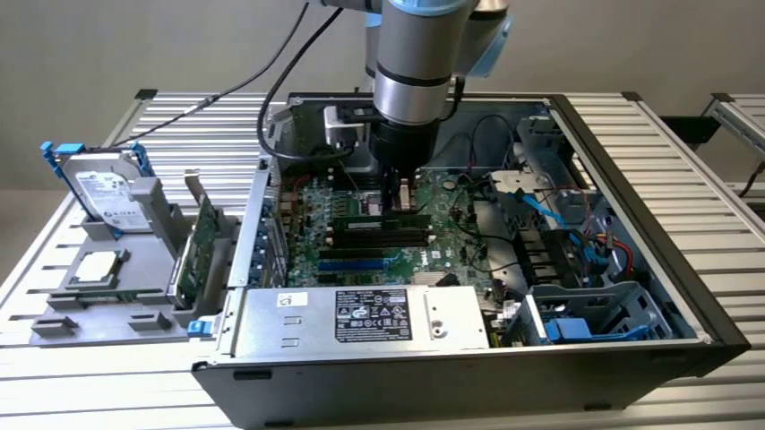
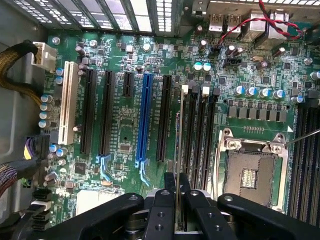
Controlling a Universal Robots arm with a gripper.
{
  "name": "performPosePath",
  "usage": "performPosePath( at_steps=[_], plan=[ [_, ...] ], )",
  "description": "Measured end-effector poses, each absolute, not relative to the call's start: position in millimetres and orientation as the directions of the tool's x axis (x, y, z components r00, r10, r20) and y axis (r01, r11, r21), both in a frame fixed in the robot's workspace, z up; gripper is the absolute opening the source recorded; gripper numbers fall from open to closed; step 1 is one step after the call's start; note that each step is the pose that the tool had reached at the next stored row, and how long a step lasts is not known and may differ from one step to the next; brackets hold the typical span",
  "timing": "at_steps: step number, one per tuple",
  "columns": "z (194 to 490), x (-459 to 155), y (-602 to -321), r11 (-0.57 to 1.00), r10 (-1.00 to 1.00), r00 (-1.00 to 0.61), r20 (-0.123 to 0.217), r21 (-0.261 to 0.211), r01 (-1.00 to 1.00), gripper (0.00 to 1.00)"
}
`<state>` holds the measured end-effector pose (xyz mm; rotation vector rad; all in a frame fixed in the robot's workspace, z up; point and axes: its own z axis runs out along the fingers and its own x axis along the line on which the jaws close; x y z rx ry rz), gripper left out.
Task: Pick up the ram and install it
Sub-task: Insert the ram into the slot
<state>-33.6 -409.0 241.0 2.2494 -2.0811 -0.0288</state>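
The jaws are nearly closed, pinching the ram (image 2: 177,160) between them. The thin green stick shows edge-on in the wrist view, just beside the row of black memory slots (image 2: 199,130) on the motherboard (image 2: 125,125). In the exterior view, the arm (image 1: 413,72) reaches down into the open computer case (image 1: 622,179) on the table (image 1: 179,125).

i'm working in a robotics lab bench setup: a slatted aluminium table (image 1: 96,394), an opened computer case (image 1: 478,394) at its centre, a grey fixture (image 1: 90,313) holding a hard drive (image 1: 102,190) at nine o'clock, the robot arm (image 1: 413,81) at twelve.
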Motion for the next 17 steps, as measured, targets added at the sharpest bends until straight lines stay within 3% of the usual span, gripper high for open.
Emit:
performPosePath(
  at_steps=[17],
  plan=[
    [226.5,-33.9,-406.0,-0.048,-0.998,0.050,0.039,0.064,-0.997,0.14]
  ],
)
